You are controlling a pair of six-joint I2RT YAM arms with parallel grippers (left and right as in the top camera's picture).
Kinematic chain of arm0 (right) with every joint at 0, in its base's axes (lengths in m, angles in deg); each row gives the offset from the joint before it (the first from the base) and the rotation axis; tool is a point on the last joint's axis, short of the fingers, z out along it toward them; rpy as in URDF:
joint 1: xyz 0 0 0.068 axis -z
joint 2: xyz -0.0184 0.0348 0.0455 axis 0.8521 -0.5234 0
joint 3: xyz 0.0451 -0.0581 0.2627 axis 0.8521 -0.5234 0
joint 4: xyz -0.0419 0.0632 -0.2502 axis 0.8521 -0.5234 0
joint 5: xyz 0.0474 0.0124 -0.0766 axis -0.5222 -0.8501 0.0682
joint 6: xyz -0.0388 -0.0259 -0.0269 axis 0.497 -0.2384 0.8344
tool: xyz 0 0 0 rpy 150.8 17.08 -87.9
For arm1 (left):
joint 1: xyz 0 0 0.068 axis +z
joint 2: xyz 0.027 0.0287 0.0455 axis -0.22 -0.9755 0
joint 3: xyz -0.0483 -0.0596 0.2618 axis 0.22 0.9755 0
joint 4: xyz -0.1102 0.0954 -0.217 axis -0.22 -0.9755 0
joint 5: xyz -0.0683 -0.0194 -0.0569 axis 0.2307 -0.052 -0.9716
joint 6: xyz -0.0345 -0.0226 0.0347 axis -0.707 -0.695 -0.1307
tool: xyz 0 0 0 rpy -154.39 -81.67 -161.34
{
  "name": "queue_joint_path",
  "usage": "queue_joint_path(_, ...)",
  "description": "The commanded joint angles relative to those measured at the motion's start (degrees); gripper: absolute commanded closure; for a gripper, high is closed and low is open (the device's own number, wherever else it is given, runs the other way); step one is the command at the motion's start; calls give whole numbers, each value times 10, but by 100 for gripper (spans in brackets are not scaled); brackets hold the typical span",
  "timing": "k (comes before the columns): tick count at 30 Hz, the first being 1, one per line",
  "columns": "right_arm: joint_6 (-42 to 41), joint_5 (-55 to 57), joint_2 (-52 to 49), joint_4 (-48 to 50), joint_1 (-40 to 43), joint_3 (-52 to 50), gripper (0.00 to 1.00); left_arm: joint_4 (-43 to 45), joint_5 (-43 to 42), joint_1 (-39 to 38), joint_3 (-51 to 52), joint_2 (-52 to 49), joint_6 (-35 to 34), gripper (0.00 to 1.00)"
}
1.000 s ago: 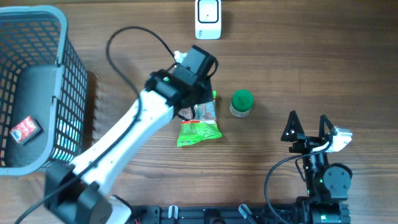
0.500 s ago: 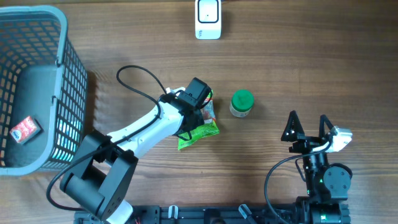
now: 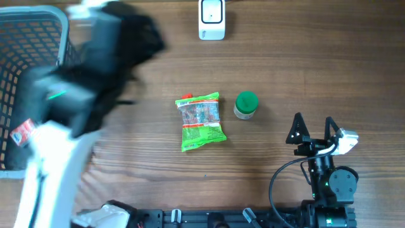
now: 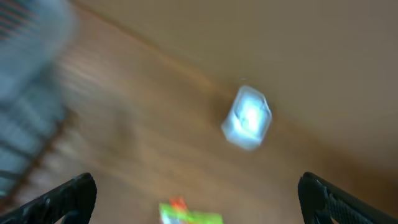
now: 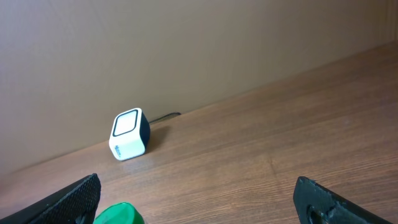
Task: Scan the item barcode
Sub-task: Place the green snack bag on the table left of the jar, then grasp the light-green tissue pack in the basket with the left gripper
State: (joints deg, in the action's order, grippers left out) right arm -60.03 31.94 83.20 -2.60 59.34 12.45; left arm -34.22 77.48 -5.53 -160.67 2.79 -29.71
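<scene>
The green snack bag [image 3: 201, 121] lies flat on the wooden table, held by nothing; it shows as a blurred green patch [image 4: 189, 215] at the bottom of the left wrist view. The white barcode scanner [image 3: 211, 19] stands at the table's far edge, also in both wrist views [image 4: 247, 118] [image 5: 129, 134]. My left gripper [image 3: 136, 35] is a raised dark blur near the basket, its jaws wide apart and empty [image 4: 196, 190]. My right gripper [image 3: 313, 130] rests at the near right, open and empty [image 5: 199, 199].
A small jar with a green lid [image 3: 246, 105] stands just right of the bag, and its lid [image 5: 118, 215] shows at the bottom of the right wrist view. A grey mesh basket [image 3: 38, 12] at the far left holds a red packet [image 3: 22, 131].
My left gripper has let go of the snack bag, opened wide and swung up and left toward the basket. The bag now lies alone on the table. The right arm has not moved.
</scene>
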Motion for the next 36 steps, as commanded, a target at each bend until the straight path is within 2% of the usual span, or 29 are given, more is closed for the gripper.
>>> queue_joint_path(1,8,-2,4,2,-2,0,1,-44,-28,170,3,6,-11,0)
queue_joint_path(5,8,-3,4,2,-2,0,0,-82,-197,419,3,-33,-31,0)
queue_joint_path(9,8,-3,4,2,-2,0,0,-130,-231,538,14,-96,-68,0)
queue_joint_path(19,8,-3,4,2,-2,0,0,-121,-232,533,22,-303,-70,0)
queue_joint_path(22,8,-3,4,2,-2,0,0,-137,-231,532,22,-349,-114,0)
queue_joint_path(25,8,-3,4,2,-2,0,0,-167,-229,524,22,-393,-120,0)
queue_joint_path(29,8,-2,4,2,-2,0,0,-172,-222,508,26,-429,-127,0)
queue_joint_path(32,8,-3,4,2,-2,0,0,-161,-207,506,69,-432,-170,0)
queue_joint_path(36,8,-3,4,2,-2,0,0,-115,-205,506,151,-432,-170,0)
